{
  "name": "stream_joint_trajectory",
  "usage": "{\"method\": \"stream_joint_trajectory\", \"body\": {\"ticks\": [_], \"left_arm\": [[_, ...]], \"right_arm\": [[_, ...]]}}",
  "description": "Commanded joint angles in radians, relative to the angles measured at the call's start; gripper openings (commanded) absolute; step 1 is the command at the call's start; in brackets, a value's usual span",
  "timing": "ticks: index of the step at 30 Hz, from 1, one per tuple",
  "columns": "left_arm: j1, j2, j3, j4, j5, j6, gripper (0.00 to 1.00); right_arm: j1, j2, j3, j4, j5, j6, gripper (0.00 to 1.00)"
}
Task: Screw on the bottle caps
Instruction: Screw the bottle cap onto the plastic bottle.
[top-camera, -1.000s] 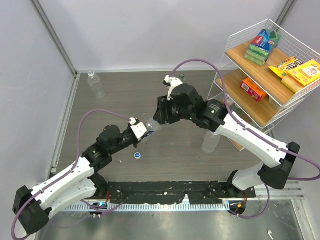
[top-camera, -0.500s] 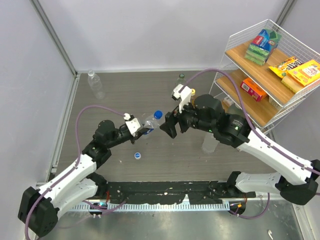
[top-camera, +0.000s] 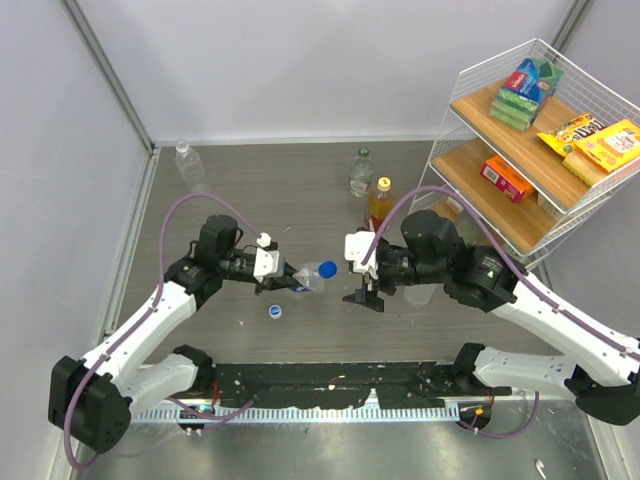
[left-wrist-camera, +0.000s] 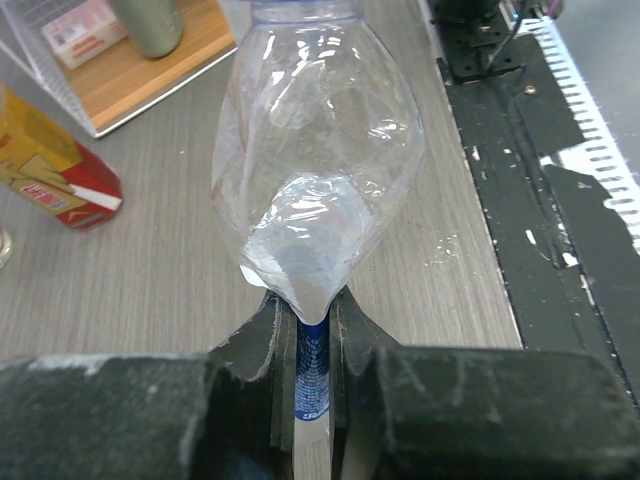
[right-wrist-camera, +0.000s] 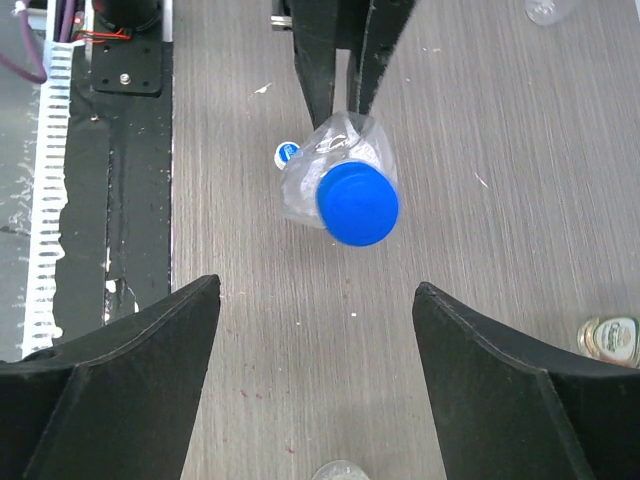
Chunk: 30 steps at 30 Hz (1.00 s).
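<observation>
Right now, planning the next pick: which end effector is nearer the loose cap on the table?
Left. The left end effector, gripping the bottle, sits just beyond the loose cap; the right end effector, open, is farther to its right.

Backed the right gripper (top-camera: 356, 275) off the neck of the clear bottle (top-camera: 303, 276) to a spot just right of it, apart, with jaws spread wide instead of closed in around the neck. Uncovered the blue cap (top-camera: 327, 269), seated on that neck and hidden by the gripper a second ago. Carried the bottle, pinched in the left gripper (top-camera: 278, 272), slightly toward the front of the table, levelled from tilted to nearly flat. Turned the left wrist. Moved the right arm toward the front of the table; exposed behind it the amber bottle (top-camera: 380, 205) with yellow cap (top-camera: 383, 184) and the second clear bottle (top-camera: 360, 175).
</observation>
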Motion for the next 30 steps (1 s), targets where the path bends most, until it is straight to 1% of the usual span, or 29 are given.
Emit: {"method": "stream_joint_trajectory", "body": {"ticks": [1, 6, 10, 11, 13, 21, 24, 25, 26, 27, 28, 29, 30], "left_arm": [[0.005, 0.033, 0.064, -0.151, 0.11, 0.121, 0.0], [0.005, 0.036, 0.064, -0.17, 0.108, 0.138, 0.0], [0.005, 0.025, 0.052, -0.145, 0.113, 0.124, 0.0], [0.005, 0.022, 0.051, -0.142, 0.114, 0.126, 0.0], [0.005, 0.017, 0.048, -0.136, 0.114, 0.123, 0.0], [0.005, 0.016, 0.049, -0.121, 0.111, 0.095, 0.0], [0.005, 0.011, 0.049, -0.102, 0.099, 0.075, 0.0], [0.005, 0.007, 0.046, -0.072, 0.087, 0.049, 0.0], [0.005, -0.003, 0.04, -0.032, 0.07, 0.002, 0.0], [0.005, -0.016, 0.031, 0.034, 0.032, -0.064, 0.0], [0.005, -0.032, 0.022, 0.101, -0.022, -0.166, 0.0], [0.005, -0.053, 0.015, 0.146, -0.066, -0.225, 0.0], [0.003, -0.078, 0.008, 0.166, -0.103, -0.248, 0.0]], "right_arm": [[0.001, 0.017, 0.041, 0.037, -0.085, -0.106, 0.82], [0.001, 0.067, 0.079, 0.045, -0.087, -0.112, 0.8], [0.001, 0.107, 0.103, 0.044, -0.122, -0.108, 0.72], [0.0, 0.115, 0.111, 0.043, -0.137, -0.106, 0.6], [0.0, 0.122, 0.116, 0.038, -0.147, -0.103, 0.41], [0.003, 0.138, 0.113, 0.032, -0.16, -0.1, 0.41], [0.003, 0.142, 0.113, 0.025, -0.165, -0.094, 0.38], [0.003, 0.142, 0.111, 0.028, -0.165, -0.085, 0.33], [0.003, 0.145, 0.114, 0.029, -0.159, -0.064, 0.25], [0.003, 0.147, 0.113, 0.023, -0.154, -0.054, 0.24], [0.003, 0.149, 0.11, 0.025, -0.142, -0.024, 0.22], [0.001, 0.152, 0.107, 0.023, -0.133, -0.01, 0.21], [0.001, 0.152, 0.093, 0.025, -0.113, 0.021, 0.18]]}}
